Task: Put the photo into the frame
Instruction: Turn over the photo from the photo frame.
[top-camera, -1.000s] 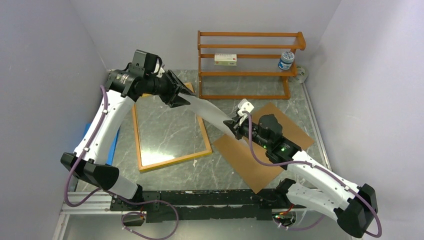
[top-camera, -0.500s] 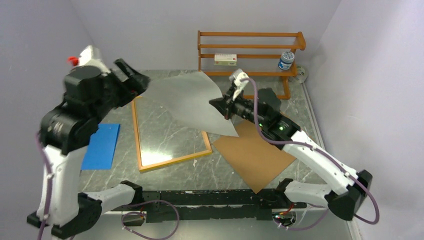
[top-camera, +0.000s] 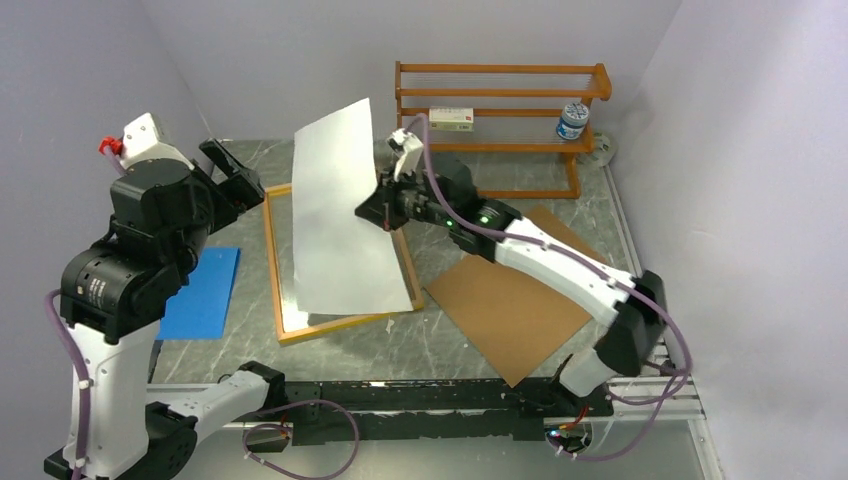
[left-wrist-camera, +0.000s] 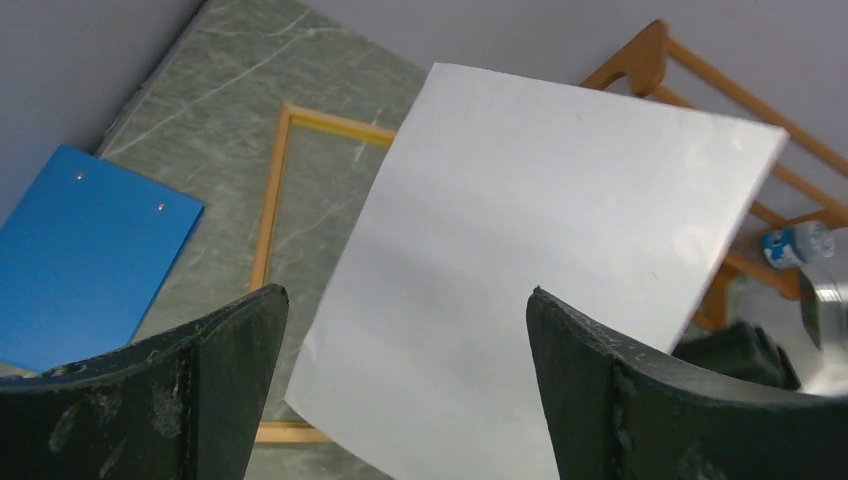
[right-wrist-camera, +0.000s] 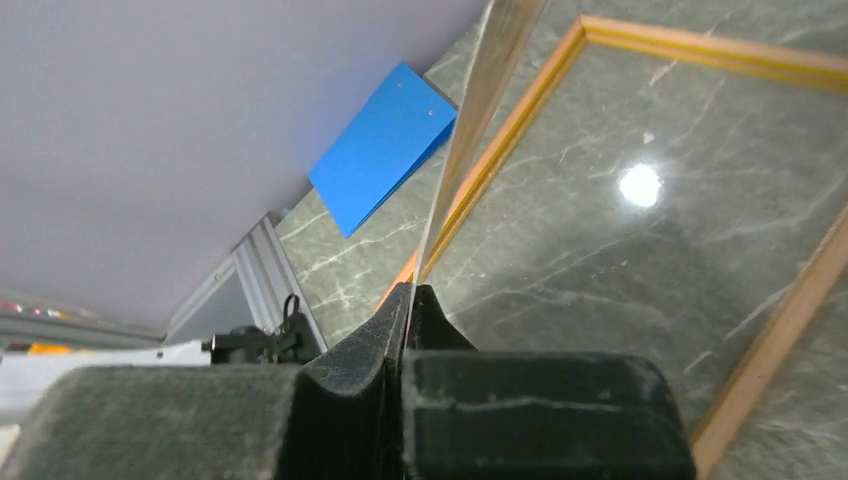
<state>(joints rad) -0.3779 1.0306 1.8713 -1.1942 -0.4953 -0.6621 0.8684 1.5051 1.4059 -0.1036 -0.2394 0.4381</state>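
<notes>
Item one, photo (top-camera: 345, 215): large sheet, plain white back towards me, raised off the table (top-camera: 440, 340) and steeply tilted, pinched at its right edge, hanging over the frame.

Item two, frame (top-camera: 273, 260): thin rectangle, light wood side up. I see it lying flat, with the table showing through its opening.

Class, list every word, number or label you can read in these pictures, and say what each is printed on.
No text is readable in any view.
Box on the rack: some printing, too small to read.
Jar on the rack: label too blurred to read.
Photo: only its blank white back shows.
</notes>
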